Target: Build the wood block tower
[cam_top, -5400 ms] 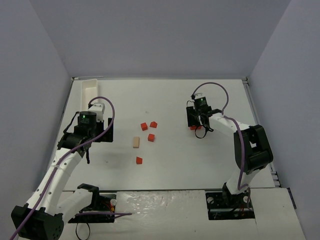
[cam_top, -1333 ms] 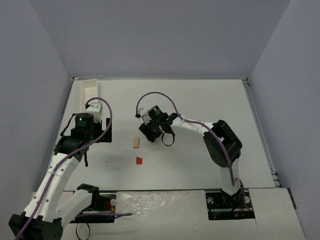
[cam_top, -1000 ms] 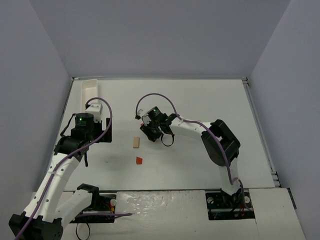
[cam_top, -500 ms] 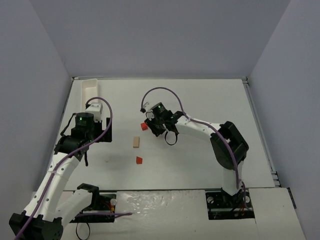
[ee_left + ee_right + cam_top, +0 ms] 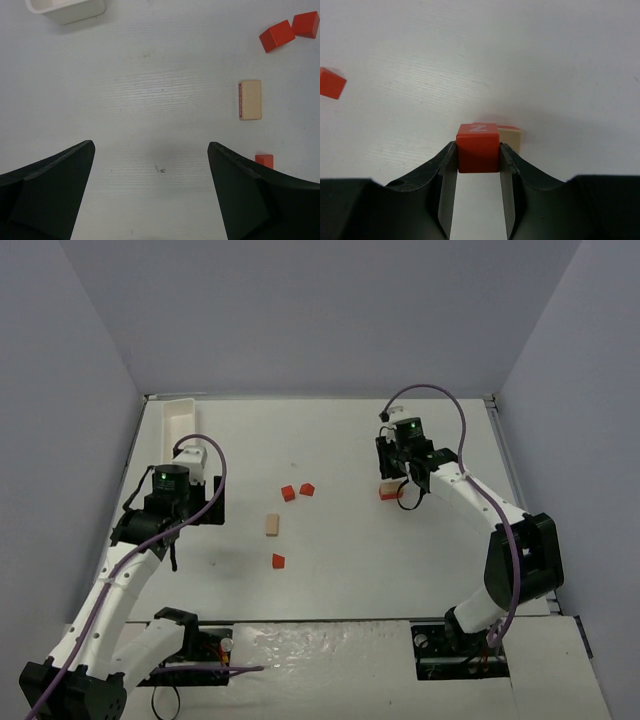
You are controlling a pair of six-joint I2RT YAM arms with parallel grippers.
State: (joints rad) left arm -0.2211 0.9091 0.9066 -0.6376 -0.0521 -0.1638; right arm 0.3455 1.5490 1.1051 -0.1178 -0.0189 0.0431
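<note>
Red is the nearest thing: a lone cube (image 5: pixel 278 561) out from the bases, a tan block (image 5: pixel 271 525) just beyond it. Above bare table (image 5: pixel 150 75) the left claw (image 5: pixel 151 147) hangs spread wide, holding nothing. Further out, a pair of red cubes (image 5: pixel 288 493) lies side by side. On the right, the right claw (image 5: pixel 478 150) pinches the N cube (image 5: pixel 477 141) narrowly, in the air above the tower (image 5: pixel 510 138), a tan piece and a red one. A white tray (image 5: pixel 180 416) lies in the far left corner.

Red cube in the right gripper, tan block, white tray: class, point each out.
red cube (image 5: pixel 478 150), right wrist view, front face.
tan block (image 5: pixel 251 100), left wrist view, top face.
white tray (image 5: pixel 75 13), left wrist view, near wall.
</note>
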